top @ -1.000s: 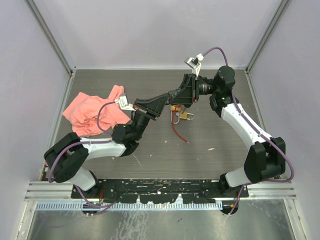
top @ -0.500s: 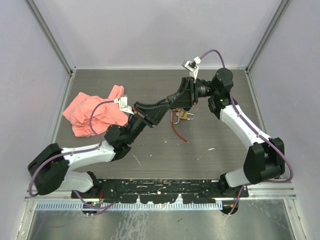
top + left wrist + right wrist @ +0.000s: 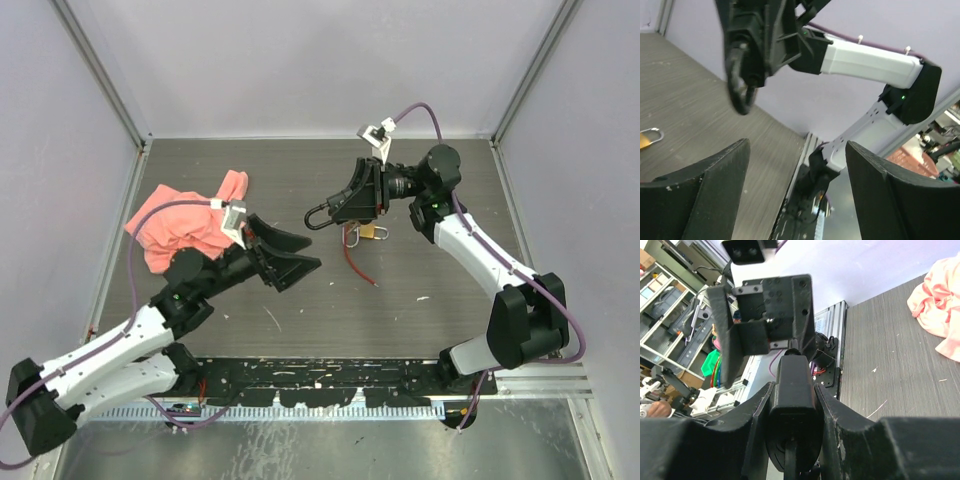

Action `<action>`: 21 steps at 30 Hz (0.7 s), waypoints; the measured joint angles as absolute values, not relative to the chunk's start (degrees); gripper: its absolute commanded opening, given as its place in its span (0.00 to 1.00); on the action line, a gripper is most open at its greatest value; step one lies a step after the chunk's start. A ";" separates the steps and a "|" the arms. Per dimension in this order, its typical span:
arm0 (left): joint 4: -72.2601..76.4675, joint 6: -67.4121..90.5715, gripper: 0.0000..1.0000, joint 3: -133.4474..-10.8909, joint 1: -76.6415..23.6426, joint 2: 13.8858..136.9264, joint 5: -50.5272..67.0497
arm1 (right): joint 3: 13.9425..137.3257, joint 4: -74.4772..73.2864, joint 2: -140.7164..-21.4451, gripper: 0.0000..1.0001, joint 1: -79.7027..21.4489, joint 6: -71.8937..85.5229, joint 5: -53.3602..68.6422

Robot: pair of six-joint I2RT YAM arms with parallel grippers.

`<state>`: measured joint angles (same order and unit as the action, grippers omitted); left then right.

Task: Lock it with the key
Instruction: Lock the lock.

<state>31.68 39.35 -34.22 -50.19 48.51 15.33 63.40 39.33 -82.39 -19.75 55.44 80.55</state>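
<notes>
The right gripper (image 3: 348,205) is clamped on the black lock (image 3: 790,390): both fingers press against the sides of the lock body, which sits lengthwise between them. The lock's dark shackle loop (image 3: 742,97) projects beyond the right fingertips, pointing toward the left gripper (image 3: 312,253). The lock is held off the table (image 3: 450,260). The left gripper's jaws are spread wide, with nothing between them. It faces the shackle end of the lock and stands apart from it, making no contact. In the left wrist view the lock and the right gripper hang above and ahead of the open fingers (image 3: 700,190), slightly toward the left one. In the right wrist view the left gripper is directly ahead of the held lock. A brass padlock (image 3: 371,232) lies on the table just below the right gripper, on its near side. A red cord (image 3: 358,262) runs from beside that padlock toward the arm bases. A pink cloth (image 3: 185,225) lies bunched on the table behind the left gripper, beside its wrist.
</notes>
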 measured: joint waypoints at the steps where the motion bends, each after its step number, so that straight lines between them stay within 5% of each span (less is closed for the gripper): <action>1: 29.32 39.44 0.70 -34.70 -47.33 47.79 18.79 | 63.07 41.08 -82.39 0.01 -19.77 56.16 80.64; 9: 25.28 44.47 0.62 -38.96 -37.80 55.11 37.78 | 61.78 51.00 -82.32 0.01 -21.93 60.25 82.17; 21: 27.81 52.88 0.40 -42.39 -34.39 58.19 46.22 | 61.76 48.75 -81.76 0.01 -22.37 56.82 83.22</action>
<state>27.81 52.88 -42.39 -34.39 58.19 46.22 61.76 48.75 -81.76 -22.37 56.82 83.22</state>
